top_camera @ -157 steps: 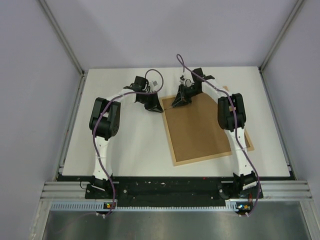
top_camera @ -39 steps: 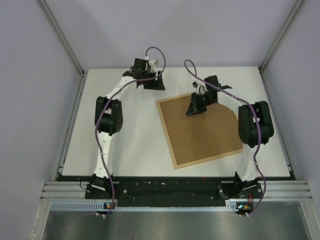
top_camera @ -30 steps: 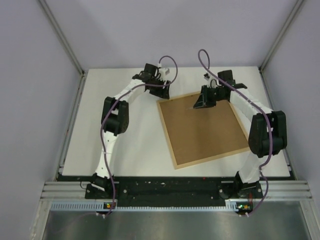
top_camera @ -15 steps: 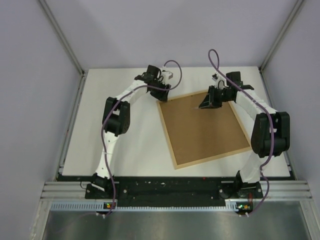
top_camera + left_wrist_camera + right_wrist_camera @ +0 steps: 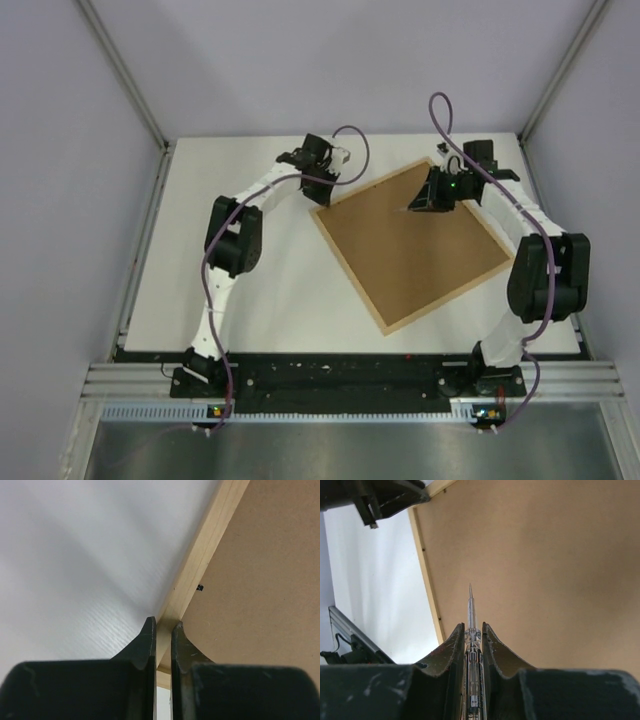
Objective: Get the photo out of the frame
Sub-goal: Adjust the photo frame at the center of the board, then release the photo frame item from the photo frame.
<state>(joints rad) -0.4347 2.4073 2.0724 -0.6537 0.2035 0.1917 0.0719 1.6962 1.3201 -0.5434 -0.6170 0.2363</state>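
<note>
Turned the frame (image 5: 347,272) anticlockwise in the top view since half a second earlier, and brought the left gripper (image 5: 163,625) from slightly open to nearly shut over a corner rail. Could not tell whether pinched or merely straddled. Held a thin clear pointed tool (image 5: 470,605) in the closed right gripper (image 5: 470,627), tip over the board (image 5: 545,570). Lay back-up on the table (image 5: 75,555), photo hidden beneath. Judged the step as freeing the board: best done by steadying that corner, then levering each small black clip (image 5: 200,587) back without gouging. Could not make out tip contact or count the clips.
</note>
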